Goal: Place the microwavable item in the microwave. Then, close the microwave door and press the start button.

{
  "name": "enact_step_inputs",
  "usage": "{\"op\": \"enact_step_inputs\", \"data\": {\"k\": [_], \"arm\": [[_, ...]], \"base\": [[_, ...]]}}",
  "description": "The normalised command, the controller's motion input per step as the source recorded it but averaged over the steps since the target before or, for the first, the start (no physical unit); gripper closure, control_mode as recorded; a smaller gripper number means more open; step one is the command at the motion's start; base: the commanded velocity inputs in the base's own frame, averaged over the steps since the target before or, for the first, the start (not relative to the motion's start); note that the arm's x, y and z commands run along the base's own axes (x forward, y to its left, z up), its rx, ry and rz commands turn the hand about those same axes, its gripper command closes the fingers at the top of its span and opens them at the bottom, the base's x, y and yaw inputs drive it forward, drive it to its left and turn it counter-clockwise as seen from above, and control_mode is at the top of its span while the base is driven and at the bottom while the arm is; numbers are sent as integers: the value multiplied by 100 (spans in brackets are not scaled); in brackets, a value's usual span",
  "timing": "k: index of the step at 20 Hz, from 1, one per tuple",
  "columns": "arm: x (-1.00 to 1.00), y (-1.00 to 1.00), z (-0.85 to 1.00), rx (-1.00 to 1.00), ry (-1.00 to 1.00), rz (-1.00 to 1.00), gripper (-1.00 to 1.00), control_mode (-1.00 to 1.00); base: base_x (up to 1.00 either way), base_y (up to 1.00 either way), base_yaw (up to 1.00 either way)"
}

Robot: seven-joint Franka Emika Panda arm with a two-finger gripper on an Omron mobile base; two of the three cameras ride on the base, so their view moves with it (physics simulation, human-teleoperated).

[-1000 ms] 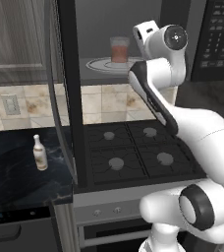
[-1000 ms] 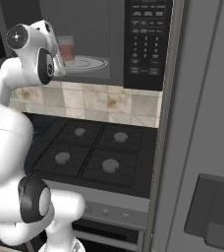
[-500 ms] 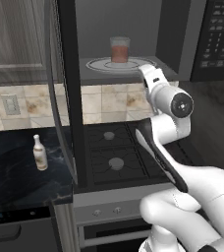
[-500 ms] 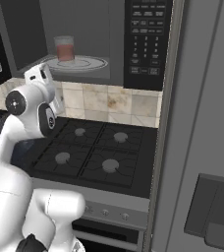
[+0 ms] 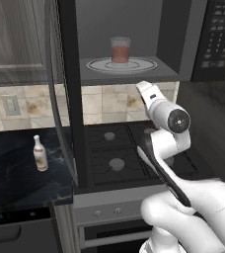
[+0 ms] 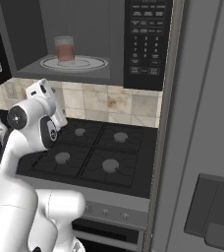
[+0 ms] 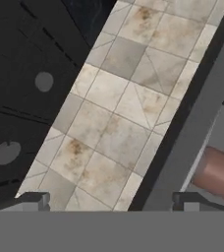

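Note:
The microwavable item, a short glass tumbler [image 5: 120, 49] with reddish-pink contents, stands upright on the round turntable [image 5: 134, 65] inside the microwave [image 5: 168, 29]. The tumbler [image 6: 64, 48] is free of the gripper. The microwave door [image 5: 75, 108] is swung wide open on the left. The keypad strip [image 5: 218, 37] is on the right. My gripper [image 7: 110, 201] is open and empty, with its fingertips far apart. The hand [image 5: 146, 91] hangs below the cavity's floor, over the stove, pointing up at the backsplash. In the hand view, the tumbler [image 7: 216, 172] is at the right edge.
A black gas stove [image 5: 114, 153] lies under the microwave. A slim white bottle [image 5: 39, 153] stands on the dark counter to the left, past the open door. A tall grey fridge [image 6: 207, 123] flanks the right side. Tiled backsplash [image 6: 109, 101] runs behind the burners.
The arm has dropped from the front of the microwave cavity to below its floor, over the stove. The tumbler stays on the turntable and the jaws have stayed open.

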Motion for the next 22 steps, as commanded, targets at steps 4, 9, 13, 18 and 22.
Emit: {"op": "enact_step_inputs", "data": {"k": [4,9,13,18,22], "arm": [[-2,12,-78,-30,3,-4,-100,-100],[-7,26,-83,-33,-1,-5,-100,-100],[-24,25,-33,-29,-21,-6,-100,-100],[-53,8,23,-24,-36,-9,-100,-100],[-54,28,54,-25,-40,-9,-100,-100]], "base": [[0,0,0],[0,0,0],[0,0,0],[0,0,0],[0,0,0]]}}
